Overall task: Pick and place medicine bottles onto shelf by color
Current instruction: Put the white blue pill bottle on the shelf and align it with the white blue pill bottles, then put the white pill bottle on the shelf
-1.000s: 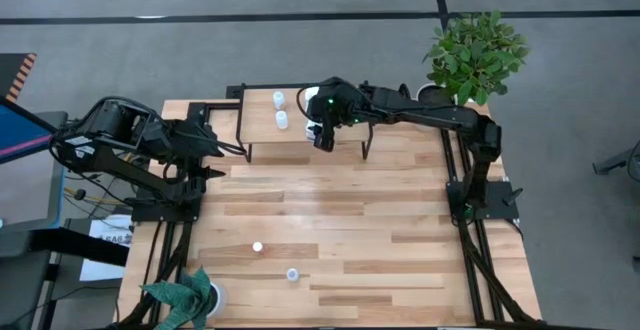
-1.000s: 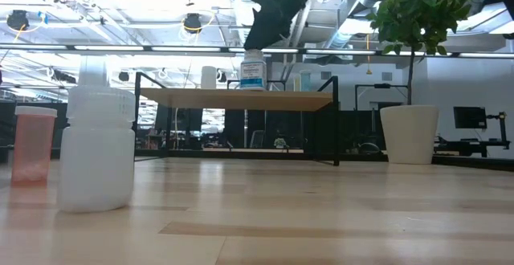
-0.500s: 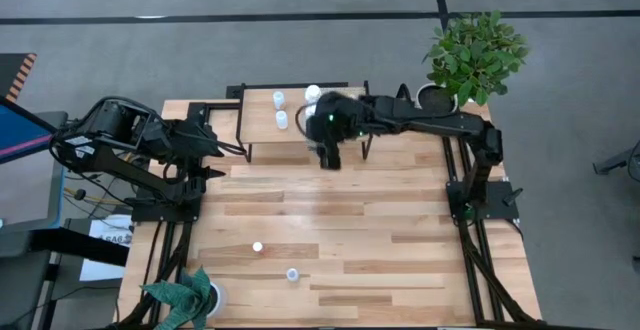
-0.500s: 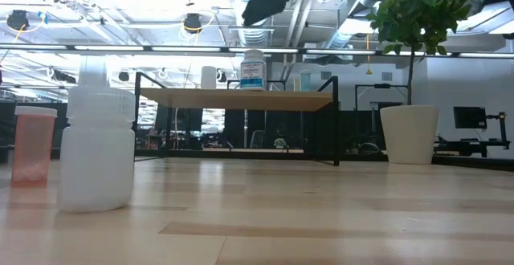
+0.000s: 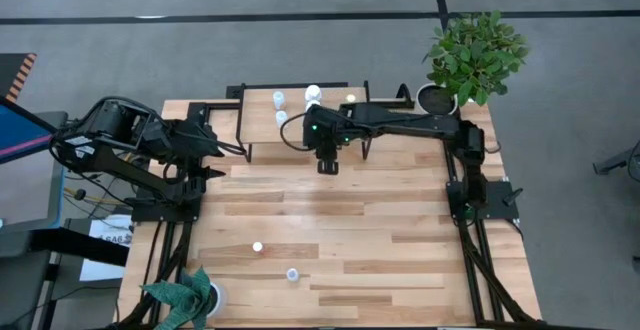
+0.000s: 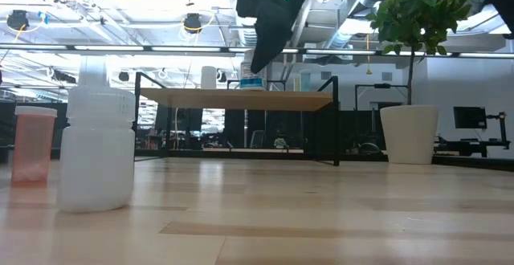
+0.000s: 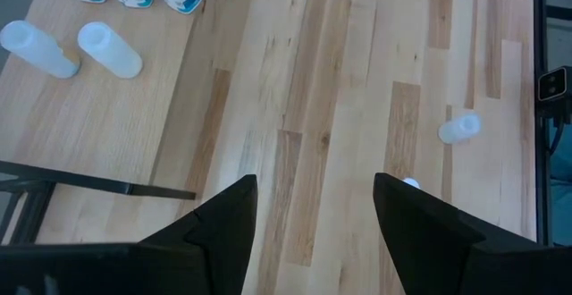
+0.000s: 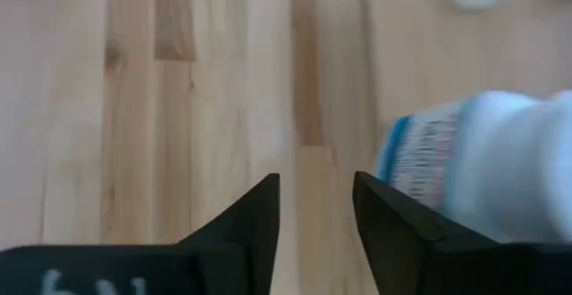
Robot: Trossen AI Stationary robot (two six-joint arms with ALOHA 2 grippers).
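The shelf (image 5: 300,130) stands at the table's far side with several white bottles on its top: two small ones (image 5: 281,108) at its left and others (image 5: 313,94) farther right. One with a blue label shows in the low view (image 6: 251,80). My right gripper (image 5: 327,164) hangs open and empty over the shelf's near edge, fingers pointing down (image 8: 317,214). A blue-labelled bottle (image 8: 483,165) stands beside its fingers, untouched. Two small bottles (image 5: 257,246) (image 5: 292,274) stand on the table near the front. My left gripper (image 5: 222,150) waits open at the table's left (image 7: 313,183).
A big white bottle (image 6: 96,148) and an orange one (image 6: 32,144) stand close to the low camera. A potted plant (image 5: 475,55) stands at the far right corner and another plant (image 5: 185,295) at the near left corner.
My right gripper has drawn back from over the shelf's top toward the table's near edge, empty. The bottles it covered on the shelf now show and stand upright.
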